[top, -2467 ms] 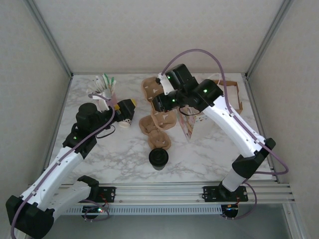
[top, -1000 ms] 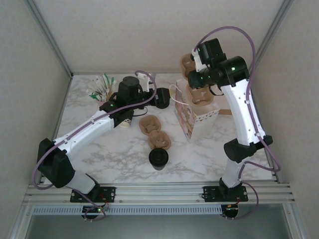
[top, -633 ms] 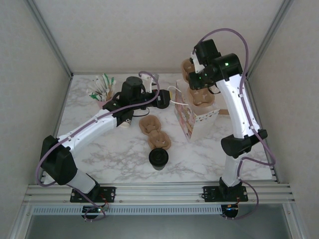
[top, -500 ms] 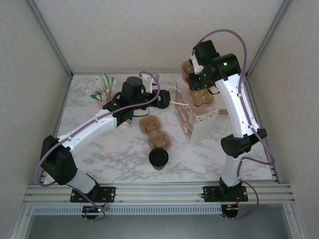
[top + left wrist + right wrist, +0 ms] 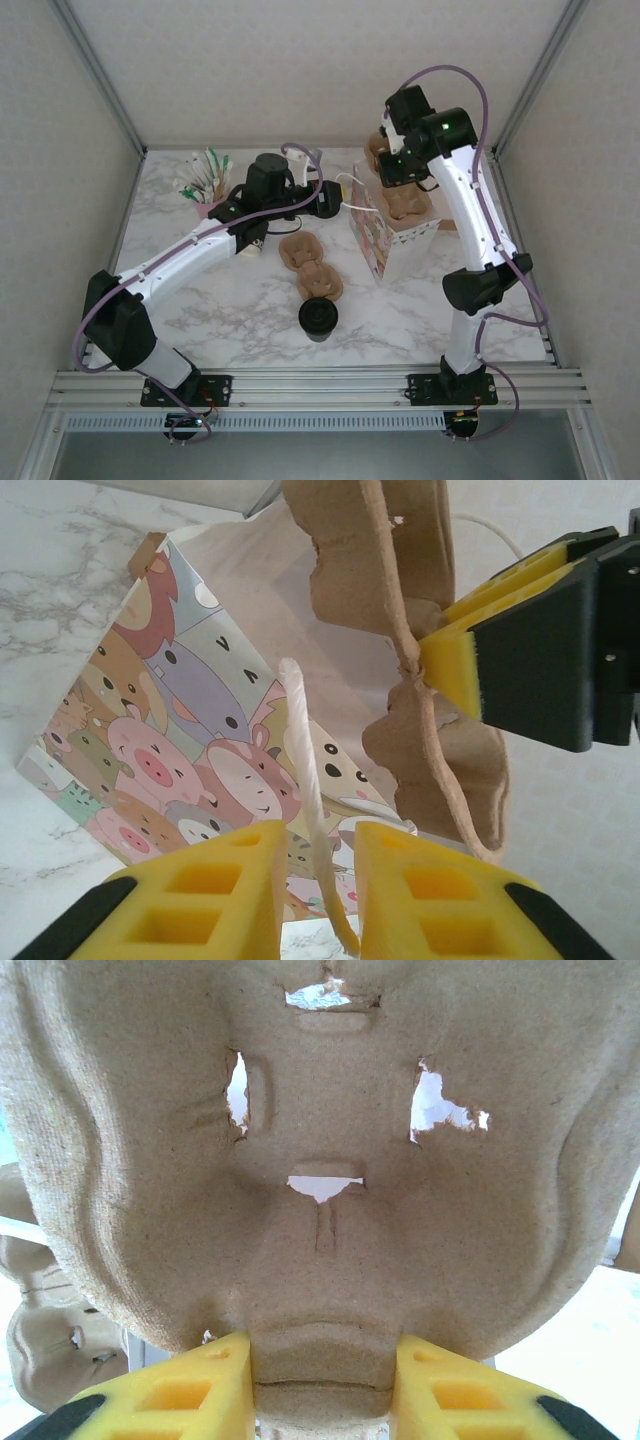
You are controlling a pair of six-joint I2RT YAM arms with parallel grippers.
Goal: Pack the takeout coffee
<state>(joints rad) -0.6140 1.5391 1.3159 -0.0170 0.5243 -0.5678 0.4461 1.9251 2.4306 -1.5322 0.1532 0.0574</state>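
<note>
Presently the right jaws clamp a cup carrier (image 5: pixel 300 1110) at the bag (image 5: pixel 368 240) mouth. The left jaws flank its handle (image 5: pixel 305 750), but I cannot tell whether they grip it. The coffee (image 5: pixel 318 318) stands on the worktop (image 5: pixel 420 310), well apart. Risk: the handle slips, the bag sags, and the carrier snags.

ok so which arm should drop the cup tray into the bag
Right. The right gripper grips the cup tray above the open bag; the left gripper sits at the bag with the string handle between its fingers.
</note>
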